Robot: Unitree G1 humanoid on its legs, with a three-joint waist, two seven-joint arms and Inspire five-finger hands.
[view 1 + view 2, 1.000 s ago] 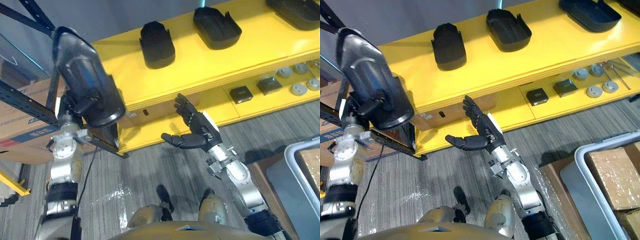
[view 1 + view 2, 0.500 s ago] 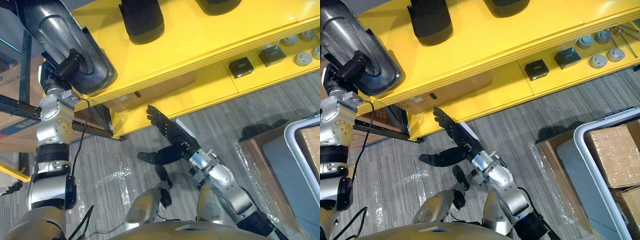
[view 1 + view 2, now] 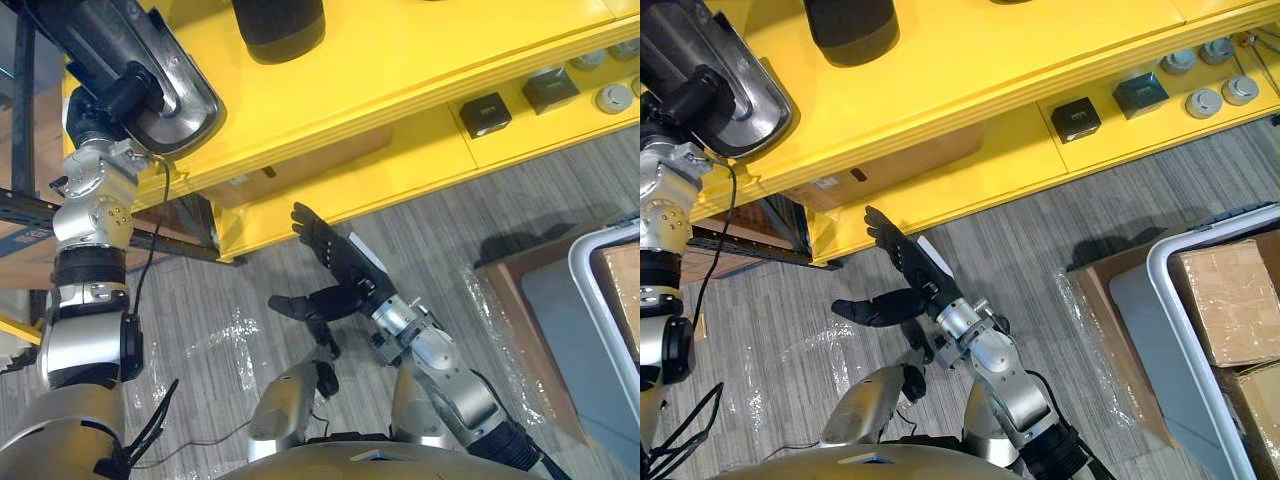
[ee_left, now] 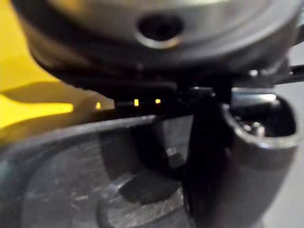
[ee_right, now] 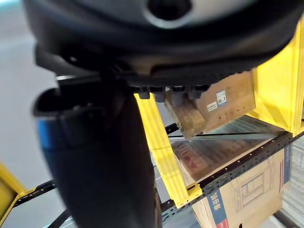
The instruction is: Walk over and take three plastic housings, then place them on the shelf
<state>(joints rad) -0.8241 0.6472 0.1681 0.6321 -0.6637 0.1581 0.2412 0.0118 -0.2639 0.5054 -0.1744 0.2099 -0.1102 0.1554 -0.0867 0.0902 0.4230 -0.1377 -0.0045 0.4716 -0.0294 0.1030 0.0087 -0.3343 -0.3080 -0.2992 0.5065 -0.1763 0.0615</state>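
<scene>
**Left eye view: one housing held at the shelf's left end**

A big dark plastic housing (image 3: 110,40) is held at the far left, at the left end of the yellow shelf (image 3: 420,60). Its hollow grey inside is turned toward the camera. The left hand (image 3: 118,100) is clamped on its near rim, and in the left wrist view the thumb is hooked over that rim. It cannot be told whether the housing is set on the top board or is just above it. A second black housing (image 3: 280,25) is stood on the same board, a little to the right.

On the lower yellow board (image 3: 420,170), small black boxes (image 3: 483,112) and round grey parts (image 3: 605,97) are laid at the right. A brown cardboard box (image 3: 300,172) is tucked under the top board. At the near right, a white-rimmed bin (image 3: 1157,275) is seen with wrapped cardboard boxes (image 3: 1230,300) in it.

Bare yellow board is left between the two housings and to the right of the second one. The held housing is hung over the shelf's left corner, beside a dark metal rack (image 5: 237,168). The right hand (image 3: 350,285) is held low over the grey floor (image 3: 450,240), in front of the shelf. Its fingers are straight and spread, and nothing is held. Open floor is seen on both sides of it.

The second housing is cut off at the far edge. The bin is cut off at the right. Most of the left hand's fingers are hidden behind the housing.
</scene>
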